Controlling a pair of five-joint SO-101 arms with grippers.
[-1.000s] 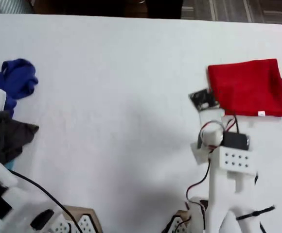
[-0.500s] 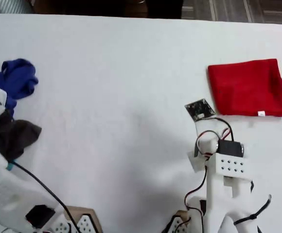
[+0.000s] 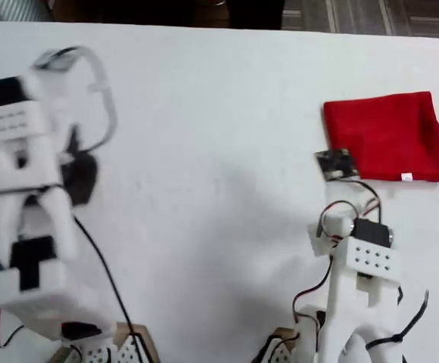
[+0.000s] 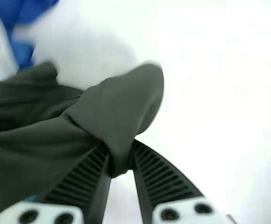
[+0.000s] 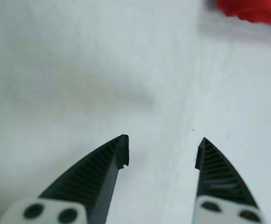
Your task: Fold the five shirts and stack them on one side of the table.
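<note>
Fabric of the grey shirt (image 4: 56, 135) sits pinched in the closed left pincer (image 4: 119, 158) over the desk (image 3: 219, 113) at its left side, well apart from the folded red shirt (image 3: 387, 136); the right pincer (image 5: 161, 149), wide open and empty, is nearer that.

The red shirt (image 3: 386, 136) lies folded into a neat, flat rectangle at the right of the high view, on the white surface (image 3: 204, 113). Its long edges run nearly level and a small pale tag sits at its lower right corner. A strip of it also shows in the upper right corner of the right wrist view.

The dark grey shirt (image 4: 56, 130) is unfolded and bunched. A fold of it is pinched in the left gripper (image 4: 119, 150), with the cloth trailing off in creases toward the left of that frame (in the high view it is just a dark patch at the left, beside the arm). Behind it, in the upper left corner, lies a crumpled blue shirt (image 4: 28, 11).
</note>
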